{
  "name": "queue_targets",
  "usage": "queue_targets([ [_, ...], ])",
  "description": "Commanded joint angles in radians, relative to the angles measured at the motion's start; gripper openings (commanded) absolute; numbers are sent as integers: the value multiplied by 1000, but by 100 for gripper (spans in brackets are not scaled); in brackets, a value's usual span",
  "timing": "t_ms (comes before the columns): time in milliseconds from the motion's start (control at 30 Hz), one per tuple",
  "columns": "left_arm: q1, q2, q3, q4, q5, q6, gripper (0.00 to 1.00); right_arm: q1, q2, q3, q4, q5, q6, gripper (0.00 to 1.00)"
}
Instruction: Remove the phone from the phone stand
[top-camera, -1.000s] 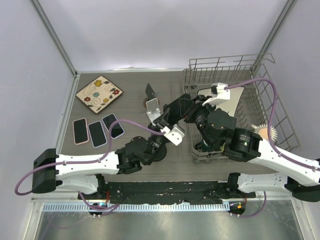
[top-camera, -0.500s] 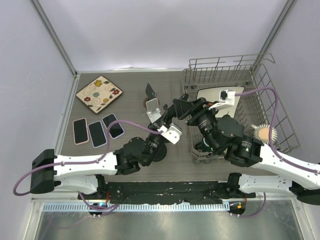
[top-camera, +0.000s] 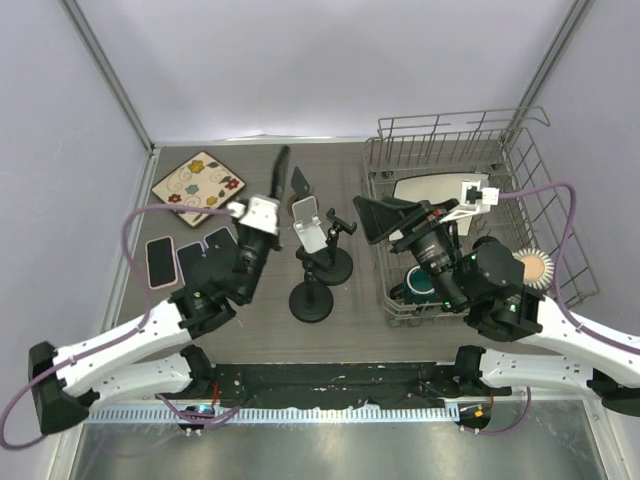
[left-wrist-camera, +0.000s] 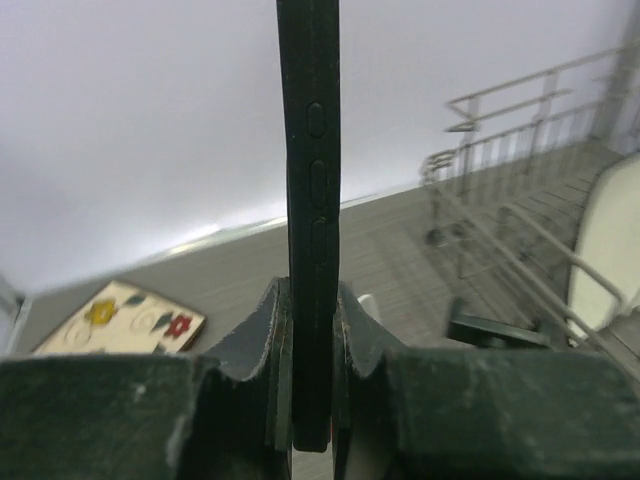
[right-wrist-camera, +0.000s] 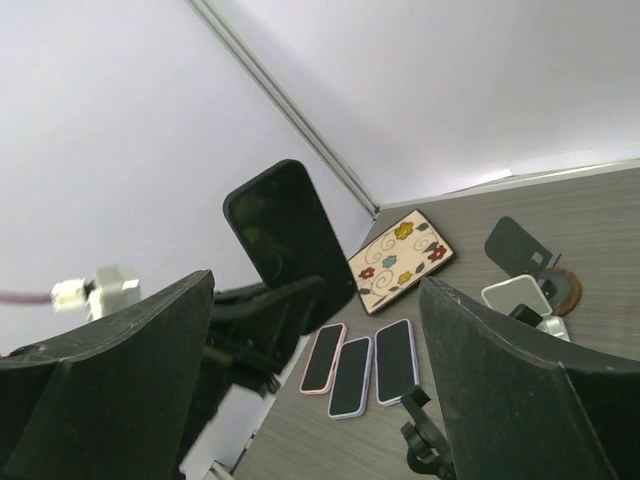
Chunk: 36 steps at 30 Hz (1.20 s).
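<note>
The black phone (top-camera: 281, 166) stands upright in my left gripper (top-camera: 262, 214), lifted off to the left of the phone stand (top-camera: 311, 224), whose white cradle holds nothing. The left wrist view has the phone (left-wrist-camera: 310, 180) edge-on, with the left gripper (left-wrist-camera: 312, 350) shut on its lower end. My right gripper (top-camera: 384, 218) hangs open to the right of the stand, touching nothing. Between the wide fingers of the right gripper (right-wrist-camera: 320, 400), the right wrist view takes in the held phone (right-wrist-camera: 285, 235) and the stand's cradle (right-wrist-camera: 515, 293).
Three phones (right-wrist-camera: 360, 370) lie flat at the table's left, partly under my left arm. A flowered tile (top-camera: 200, 187) sits at the back left. A dark stand (top-camera: 300, 182) rests behind the white one. The wire dish rack (top-camera: 530, 150) with a white plate (top-camera: 430, 187) fills the right.
My left arm has swung left from the stand, carrying the phone away. The right gripper has opened but hardly moved.
</note>
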Motion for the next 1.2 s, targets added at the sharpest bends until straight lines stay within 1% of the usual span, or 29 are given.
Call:
queue_targets([
  [0,207,-111,36,-218,115,-348,0,4,-88,-24,13,29,-88,89],
  [33,262,-125,36,-268,114,-401,0,4,-101,-32,8,50,-106,89],
  [100,306,-151,40,-325,116,-444,0,4,-147,-54,-6,66,-128,89],
  [133,355,-157,43,-389,138,-472,0,4,-164,-61,-13,84,-148,89],
  [167,383,-160,45,-405,157,-528,0,4,-190,-74,-21,92,-155,90],
  [200,414,-159,43,-446,183,-565,0,4,-204,-83,-36,101,-168,90],
  [233,482,-157,37,-485,259,-601,0,5,-217,-89,-44,115,-183,90],
  [267,521,-146,18,-491,301,-672,0,4,-238,-103,-55,125,-185,91],
  [300,559,-137,5,-493,357,-708,0,4,-247,-109,-79,133,-189,92],
  [333,636,-127,-9,-487,408,-740,0,4,-258,-117,-90,136,-194,92],
  [367,674,-113,-36,-477,516,-779,0,4,-267,-132,-89,145,-198,93],
  [400,711,-73,-50,-464,569,-840,0,4,-284,-140,-137,152,-200,93],
  [433,774,-51,-64,-424,617,-874,0,4,-293,-149,-150,165,-202,94],
  [467,800,-25,-96,-413,710,-900,0,4,-301,-166,-164,194,-203,95],
  [500,820,16,-110,-366,731,-952,0,4,-316,-175,-190,211,-205,95],
  [533,848,44,-124,-309,779,-972,0,4,-324,-186,-202,225,-206,95],
  [600,866,91,-144,-266,838,-1020,0,4,-344,-222,-217,245,-208,96],
  [633,882,149,-144,-234,853,-1032,0,2,-362,-238,-219,245,-206,96],
  [733,899,254,-142,-159,890,-1076,0,4,-399,-296,-221,267,-209,96],
  [800,900,303,-138,-110,880,-1090,0,4,-413,-325,-227,293,-218,96],
  [833,900,353,-135,-96,870,-1092,0,4,-421,-331,-227,299,-232,96],
  [967,908,461,-105,-57,829,-1100,0,4,-471,-362,-228,316,-277,96],
  [1067,920,545,-98,-20,829,-1124,0,4,-500,-386,-227,339,-284,96],
  [1167,922,591,-102,12,840,-1138,0,4,-531,-402,-224,342,-280,96],
])
